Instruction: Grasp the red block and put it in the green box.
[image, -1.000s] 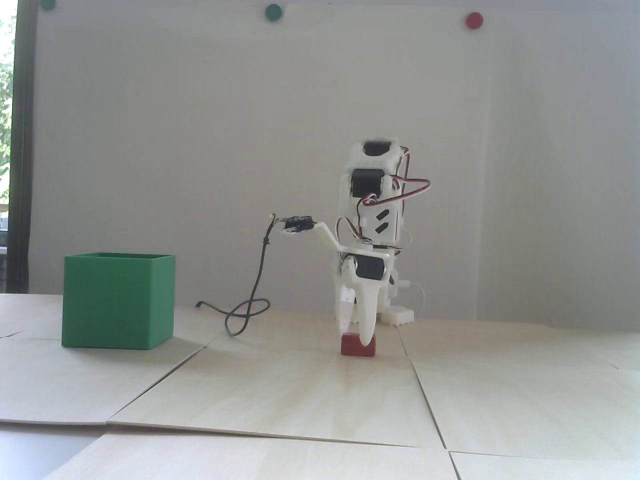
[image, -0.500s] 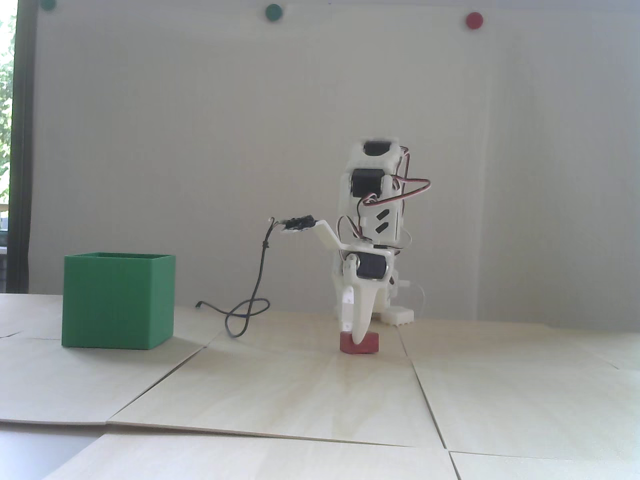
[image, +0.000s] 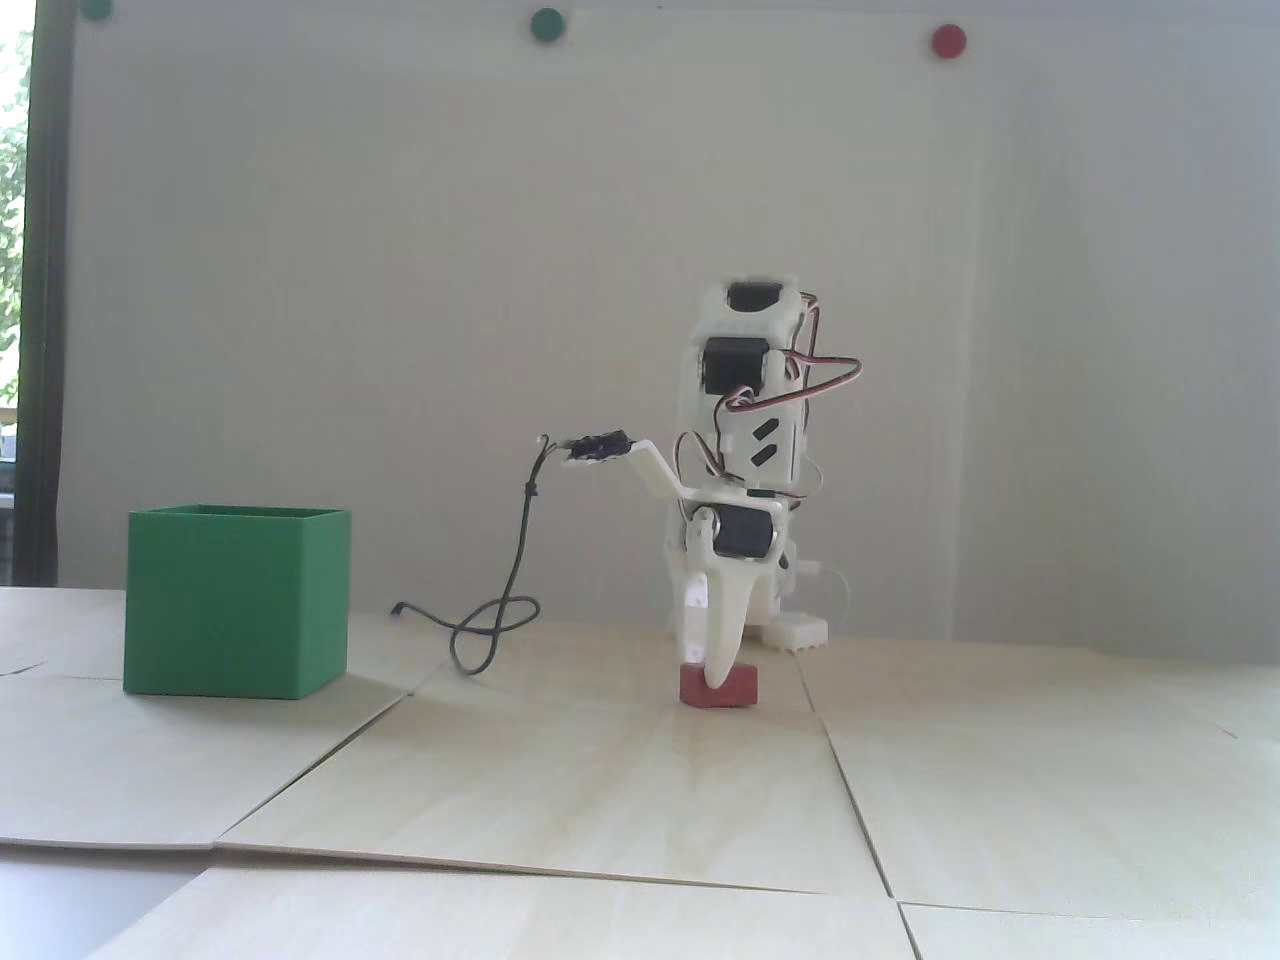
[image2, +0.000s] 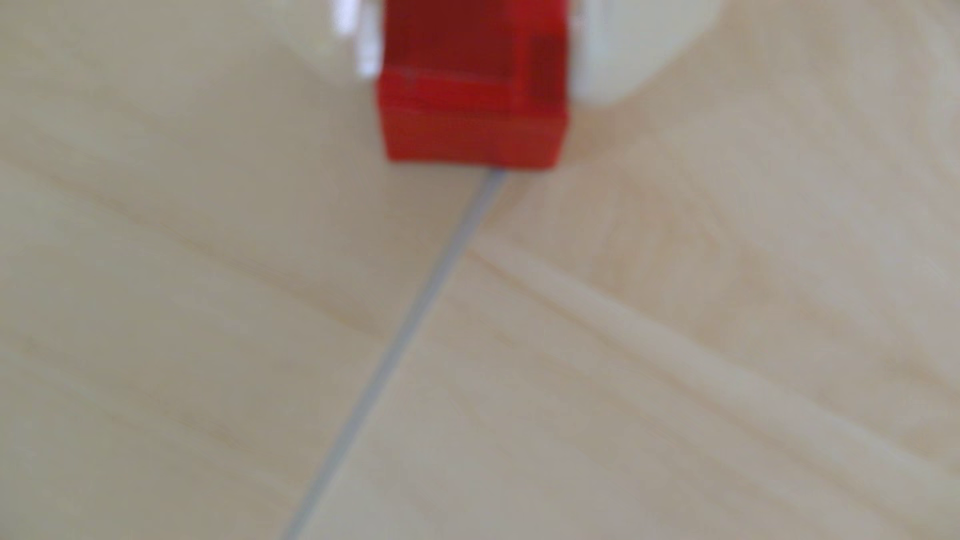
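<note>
The red block (image2: 470, 98) is being clamped between the jaws of the gripper (image2: 470, 57), its long axis lying across them, on the table seam; the green box (image: 236, 600) is standing well apart toward the fixed view's left edge.

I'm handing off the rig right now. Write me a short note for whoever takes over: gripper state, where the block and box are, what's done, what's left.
Gripper: down at the table, fingers on both sides of the red block; the wrist view shows them against its sides, so it looks shut on it.
Red block: still on the table, on a seam between the wooden panels, not lifted.
Green box: upright, open top, well to the left in the fixed view, nothing seen in it.
Done: reach and grasp.
Left: lift, carry left, release into the box.
</note>
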